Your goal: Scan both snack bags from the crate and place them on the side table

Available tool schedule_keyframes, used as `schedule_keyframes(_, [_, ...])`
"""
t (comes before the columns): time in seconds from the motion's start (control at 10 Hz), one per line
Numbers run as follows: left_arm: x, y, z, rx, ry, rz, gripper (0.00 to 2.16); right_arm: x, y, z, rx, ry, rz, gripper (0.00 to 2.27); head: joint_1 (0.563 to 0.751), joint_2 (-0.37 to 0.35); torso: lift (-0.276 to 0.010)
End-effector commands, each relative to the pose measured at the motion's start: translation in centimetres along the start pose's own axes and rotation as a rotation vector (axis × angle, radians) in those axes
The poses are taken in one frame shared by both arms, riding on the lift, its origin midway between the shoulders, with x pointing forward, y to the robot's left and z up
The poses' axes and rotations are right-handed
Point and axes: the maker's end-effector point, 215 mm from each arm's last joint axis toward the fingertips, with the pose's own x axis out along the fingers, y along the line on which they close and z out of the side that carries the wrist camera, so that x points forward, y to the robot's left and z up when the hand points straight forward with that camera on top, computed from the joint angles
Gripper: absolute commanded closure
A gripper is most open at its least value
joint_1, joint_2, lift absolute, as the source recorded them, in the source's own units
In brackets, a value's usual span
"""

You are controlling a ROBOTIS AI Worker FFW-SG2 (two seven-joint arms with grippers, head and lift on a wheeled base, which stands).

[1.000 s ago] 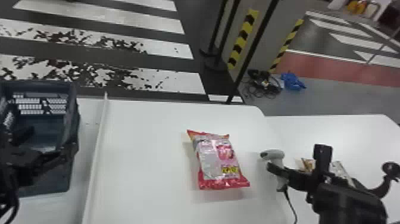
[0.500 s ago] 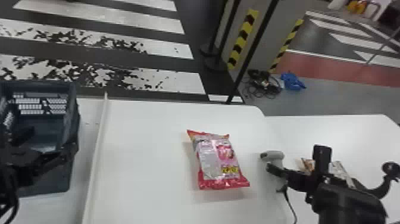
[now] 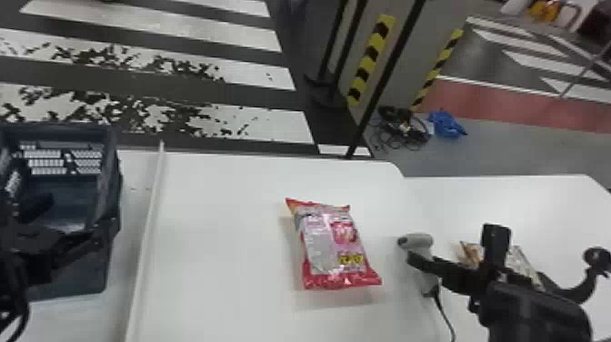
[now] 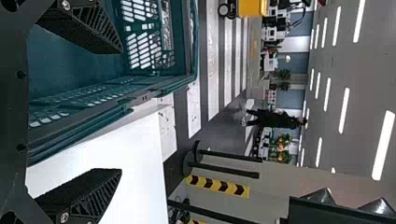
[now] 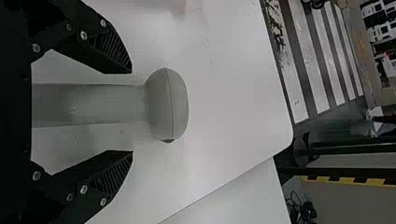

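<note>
Beside the scanner (image 3: 420,240) my right gripper (image 3: 418,261) stands at the table's right part. In the right wrist view the scanner (image 5: 168,102) has its grey handle between the parted fingers of my right gripper (image 5: 130,112), touching neither. A red and pink snack bag (image 3: 334,248) lies flat on the white table. The other snack bag (image 3: 523,264), brownish and silver, lies on the side table, partly behind my right arm. My left gripper (image 3: 72,216) is over the crate (image 3: 91,273); in the left wrist view my left gripper (image 4: 119,112) is open and empty beside the crate (image 4: 112,100).
A raised white strip (image 3: 147,218) runs between the crate and the red bag. The side table (image 3: 491,195) adjoins on the right. The scanner's cable (image 3: 445,316) trails toward the robot. Posts and a panel with striped tape (image 3: 372,59) stand behind the tables.
My right gripper's finger by the scanner, and the scanner's head, have shifted very slightly toward the robot. The left arm, the crate and both bags keep their places.
</note>
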Motion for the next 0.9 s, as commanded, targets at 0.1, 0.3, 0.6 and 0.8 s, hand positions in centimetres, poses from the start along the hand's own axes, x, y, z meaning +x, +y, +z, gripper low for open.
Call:
schedule_keyframes(0.1, [0.0,0.0,0.1,0.001,-0.001,0.000,0.09,-1.0,-0.3,0.8,0.044,-0.024,-0.016,0.10,0.695,-0.350,-0.098])
schedule_keyframes(0.3, [0.0,0.1,0.1,0.000,-0.001,0.003,0.09,-3.1,0.3,1.9,0.111,-0.040,-0.023,0.10,0.695,-0.350,-0.098])
schedule_keyframes(0.6, [0.0,0.0,0.3,0.000,-0.005,0.001,0.09,-6.2,4.3,2.4,0.287,-0.025,0.120,0.10,0.695,-0.350,-0.098])
schedule_keyframes(0.8, [0.1,-0.1,0.4,0.001,-0.006,0.000,0.09,-6.5,7.7,2.0,0.367,0.016,0.229,0.10,0.695,-0.350,-0.098])
